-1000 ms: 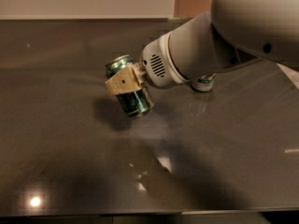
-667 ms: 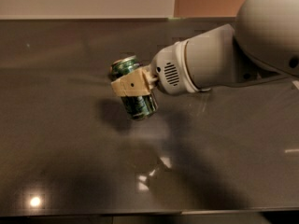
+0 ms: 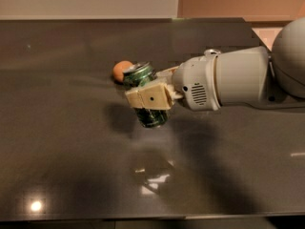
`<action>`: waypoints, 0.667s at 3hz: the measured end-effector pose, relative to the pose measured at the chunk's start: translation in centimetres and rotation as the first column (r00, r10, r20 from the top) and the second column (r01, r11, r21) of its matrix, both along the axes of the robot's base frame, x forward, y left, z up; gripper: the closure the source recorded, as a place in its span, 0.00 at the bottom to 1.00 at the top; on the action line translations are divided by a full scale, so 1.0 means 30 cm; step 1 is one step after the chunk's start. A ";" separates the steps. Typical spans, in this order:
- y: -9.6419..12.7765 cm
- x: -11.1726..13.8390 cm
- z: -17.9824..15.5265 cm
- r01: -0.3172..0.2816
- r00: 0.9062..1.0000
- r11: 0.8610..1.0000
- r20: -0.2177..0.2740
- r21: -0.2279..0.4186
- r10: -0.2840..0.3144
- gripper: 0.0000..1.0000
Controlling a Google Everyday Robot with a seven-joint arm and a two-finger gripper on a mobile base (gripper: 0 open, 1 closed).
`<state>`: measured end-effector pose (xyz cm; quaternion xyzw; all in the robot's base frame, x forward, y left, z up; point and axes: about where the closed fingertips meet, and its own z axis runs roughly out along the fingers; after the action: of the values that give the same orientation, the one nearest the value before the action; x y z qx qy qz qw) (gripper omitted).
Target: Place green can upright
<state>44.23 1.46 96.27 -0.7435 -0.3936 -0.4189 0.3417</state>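
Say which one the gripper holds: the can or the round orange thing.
The green can, tilted, clamped in the gripper; the round orange thing sits free behind it.

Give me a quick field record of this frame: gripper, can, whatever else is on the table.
gripper: mid-frame, arm reaching in from the right, shut on green can
can pose: gripped around its middle, tilted, top end toward upper left, not upright
can-table contact: none
other: orange round object just behind the can, partly hidden
surface: dark glossy table
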 end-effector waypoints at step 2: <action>-0.074 -0.049 -0.028 -0.095 0.977 0.995 0.189 -0.012 0.095 1.00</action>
<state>42.75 -0.76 95.41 -0.6811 -0.4600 -0.4705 0.3212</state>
